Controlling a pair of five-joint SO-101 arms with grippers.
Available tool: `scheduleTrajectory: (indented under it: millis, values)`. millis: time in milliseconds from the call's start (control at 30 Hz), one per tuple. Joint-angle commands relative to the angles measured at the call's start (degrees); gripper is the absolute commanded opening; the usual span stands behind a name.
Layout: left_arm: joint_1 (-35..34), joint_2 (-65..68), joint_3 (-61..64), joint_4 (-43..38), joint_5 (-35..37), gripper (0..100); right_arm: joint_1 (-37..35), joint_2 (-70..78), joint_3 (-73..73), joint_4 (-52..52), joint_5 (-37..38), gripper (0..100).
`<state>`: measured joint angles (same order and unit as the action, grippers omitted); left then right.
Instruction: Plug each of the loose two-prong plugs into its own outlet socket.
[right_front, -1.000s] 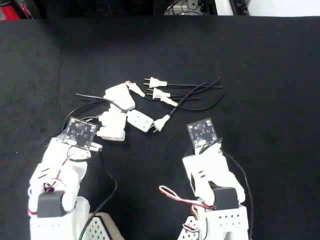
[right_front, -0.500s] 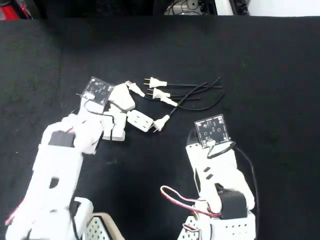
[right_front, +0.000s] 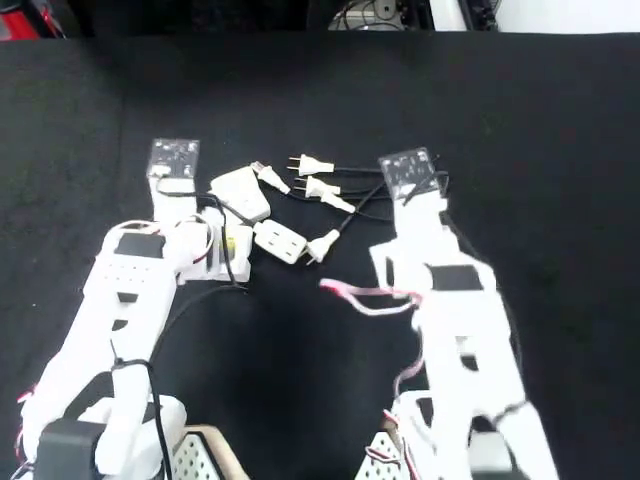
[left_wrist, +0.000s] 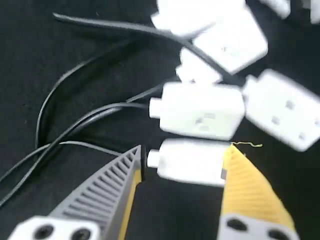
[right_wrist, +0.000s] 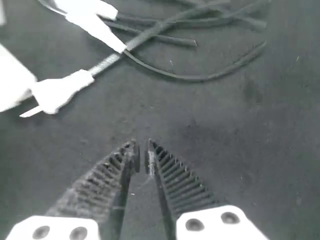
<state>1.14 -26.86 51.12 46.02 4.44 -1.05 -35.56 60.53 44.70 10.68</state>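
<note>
while the left gripper (left_wrist: 185, 149) hung open low over the black table (right_front: 560, 120), the nearest socket (left_wrist: 192, 161) lay crosswise between its fingers, white and loose on the cloth. the yellow finger (left_wrist: 247, 185) met one end of that socket, and the grey ribbed finger (left_wrist: 107, 187) stood just beside the small stub at the other end, a sliver of dark cloth between them. a second socket (left_wrist: 200, 110) lay just beyond and alongside the nearest one, with thin black cords (left_wrist: 75, 130) running off from its stub. a third socket (left_wrist: 285, 115) sat tilted at its far end, so close that i could not tell whether they touched, and a fourth socket (right_front: 240, 192) lay farther out with a black cord crossing over it. from above, five white two-prong plugs lay between the arms: a small plug (right_front: 266, 176) against the fourth socket's corner, seated or not i could not tell, an upper plug (right_front: 312, 163) and a middle plug (right_front: 327, 192) side by side with prongs toward the sockets, another plug overlapping the middle one just below it, and a lowest plug (right_front: 322, 245) just beside the third socket. their black leads (right_front: 400, 195) trailed in a loose tangle under the right arm (right_front: 450, 300). the right gripper (right_wrist: 141, 147) was all but closed on nothing, only a thin slit between its ribbed fingertips, poised above bare cloth near the lowest plug and apart from it
</note>
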Motion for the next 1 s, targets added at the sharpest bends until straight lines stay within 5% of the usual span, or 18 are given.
scheduleTrajectory:
  millis: [0, 300, 500, 767, 867, 967]
  values:
    - [-0.4, -3.5, 4.1, -8.5, 5.5, 26, 1.8, 3.7, -2.6, -4.0, -0.6, 4.3]
    - [0.2, -5.0, 11.1, -10.6, 5.6, 26, 1.9, 3.8, 1.5, -7.8, -0.4, 4.3]
    - [2.8, -8.5, 9.0, 2.9, -2.3, 26, 2.0, 3.8, 1.6, -7.4, -0.4, 4.3]
    - [-0.7, -21.5, 9.5, 8.6, -4.2, 26, 3.6, 3.8, 1.6, -7.6, -0.4, 4.3]
    - [-0.9, -28.0, 7.3, 14.2, -11.7, 26, 3.4, 3.8, 1.6, -7.6, -0.4, 4.3]
    - [2.0, -32.1, 4.3, 20.0, -29.3, 26, 3.4, 4.0, 1.6, -7.6, -0.5, 4.3]
